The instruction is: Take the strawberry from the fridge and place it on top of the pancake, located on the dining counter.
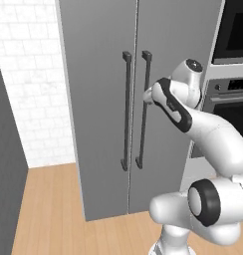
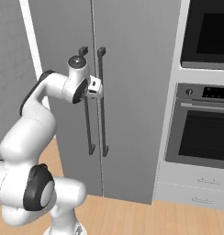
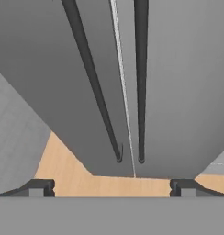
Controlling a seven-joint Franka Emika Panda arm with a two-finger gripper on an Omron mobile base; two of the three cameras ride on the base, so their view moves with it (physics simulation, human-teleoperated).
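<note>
Your claw (image 3: 112,187) spread wide, level with the fridge (image 1: 98,99) handles, both doors shut, oven (image 2: 203,124) at 3 o'clock.

Cameras, placed against the fridge (image 1: 118,99):
- Left base view: we look from behind the arm's left, facing the closed doors, wall oven (image 1: 230,94) to the fridge's right.
- Right base view: from behind the arm's right; we share fridge and oven.
- Hand view: we sit close, looking down both door handles (image 3: 140,78).
</note>
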